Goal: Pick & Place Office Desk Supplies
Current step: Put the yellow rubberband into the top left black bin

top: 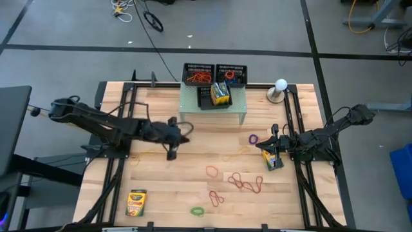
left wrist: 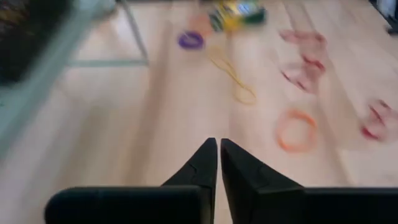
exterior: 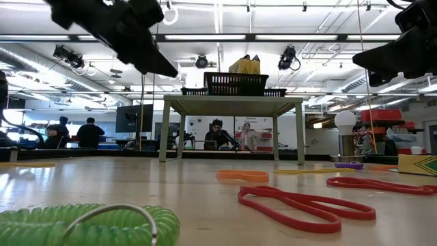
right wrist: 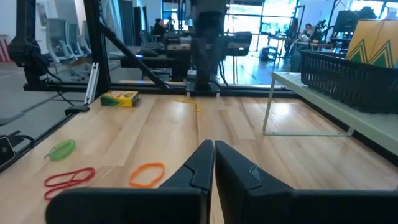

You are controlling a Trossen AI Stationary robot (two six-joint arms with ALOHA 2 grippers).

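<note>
My left gripper [top: 183, 133] [left wrist: 217, 155] hovers shut and holding nothing above mid-table, in front of the pale green riser [top: 212, 106]. My right gripper [top: 262, 145] [right wrist: 213, 155] is also shut and holding nothing, raised above the table's right side. One crayon box [top: 272, 160] lies flat on the table beside it. A second crayon box [top: 136, 202] [right wrist: 120, 98] lies near the near left corner. More crayon boxes [top: 221, 93] stand in a black tray on the riser. Rubber bands lie loose: purple [top: 253, 138], orange [top: 212, 171], red [top: 246, 184], green [top: 197, 211].
Black mesh trays [top: 198, 74] sit on the riser at the far middle, one holding orange and red bands. A small white-globed lamp [top: 280, 89] stands far right. Bare wood lies between the riser and the scattered bands. People show in the room beyond the table.
</note>
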